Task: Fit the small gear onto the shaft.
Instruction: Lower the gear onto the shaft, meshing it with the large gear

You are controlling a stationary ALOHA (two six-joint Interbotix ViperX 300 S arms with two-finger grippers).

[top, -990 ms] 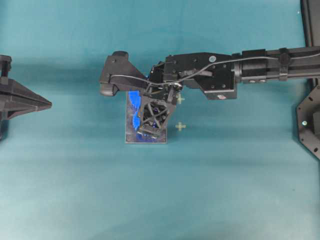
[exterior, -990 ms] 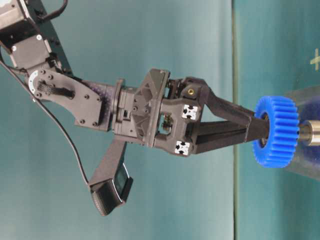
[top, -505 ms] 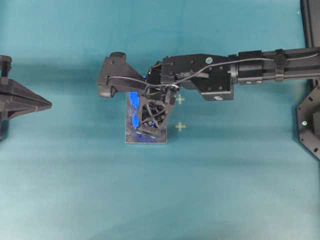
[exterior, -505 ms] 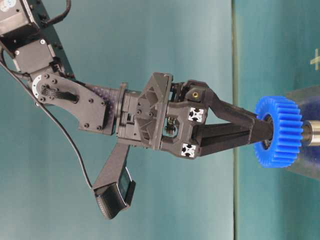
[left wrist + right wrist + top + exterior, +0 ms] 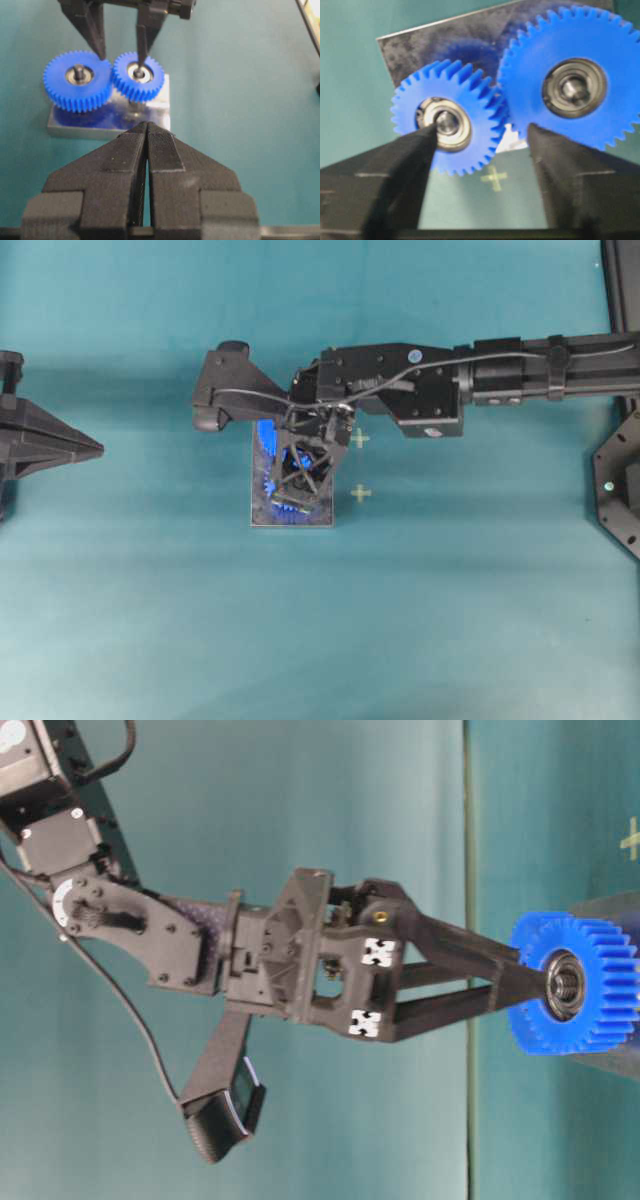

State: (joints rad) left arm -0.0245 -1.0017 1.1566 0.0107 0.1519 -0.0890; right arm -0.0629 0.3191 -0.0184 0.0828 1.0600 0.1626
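My right gripper [image 5: 480, 145] has just let its jaws spread, and they no longer pinch the small gear [image 5: 447, 122], the bright blue plastic toothed wheel with a black-and-silver bearing hub. One fingertip [image 5: 422, 137] now sits over the hub, the other finger [image 5: 92, 30] stands off by the rim of the larger blue plastic gear [image 5: 77, 80] to the side. A moment ago the small gear hung edge-on between my fingers with the silvery metal shaft [image 5: 447, 121] poking out past it; now it sits tilted just below my fingertips, raised above the grey rectangular metal plate [image 5: 107, 120], with the end of the shaft showing in the middle of its hub and its teeth meshed with the larger gear's. I take that to mean the gear is not yet seated and the fitting is not done, so what is left is to level it and push it down the shaft. My left gripper [image 5: 147, 127] hangs well back from the plate, fingers pressed together and empty.
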